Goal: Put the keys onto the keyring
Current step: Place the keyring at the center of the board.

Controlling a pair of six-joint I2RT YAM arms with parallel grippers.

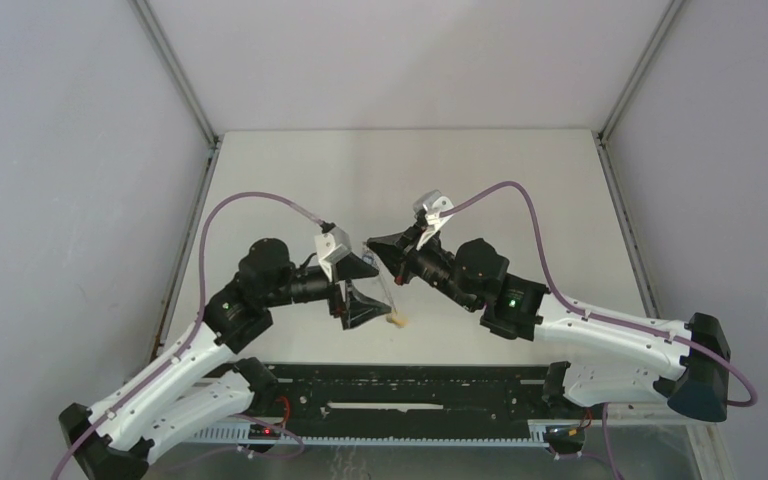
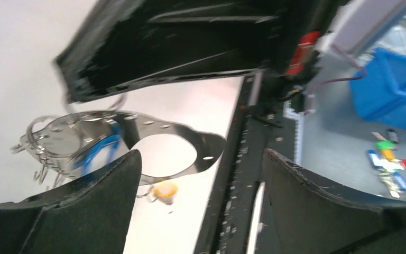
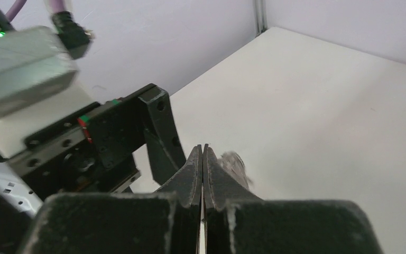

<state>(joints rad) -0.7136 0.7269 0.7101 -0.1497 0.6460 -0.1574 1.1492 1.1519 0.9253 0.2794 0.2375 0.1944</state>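
Thin, shiny grey metal keyring (image 2: pixel 201 142) aloft over the white table (image 1: pixel 500 180), apparently nipped at its edge by the right gripper (image 3: pixel 203 153), jaws pressed together. Stiff, light, slick; likely to swing. Blue-headed key (image 2: pixel 98 151) seemingly hanging by the small loops. Yellow-headed key (image 2: pixel 165 189) hanging from the keyring; best taken by its plastic head. Left gripper (image 2: pixel 200 159) close by, jaws wide apart, empty.
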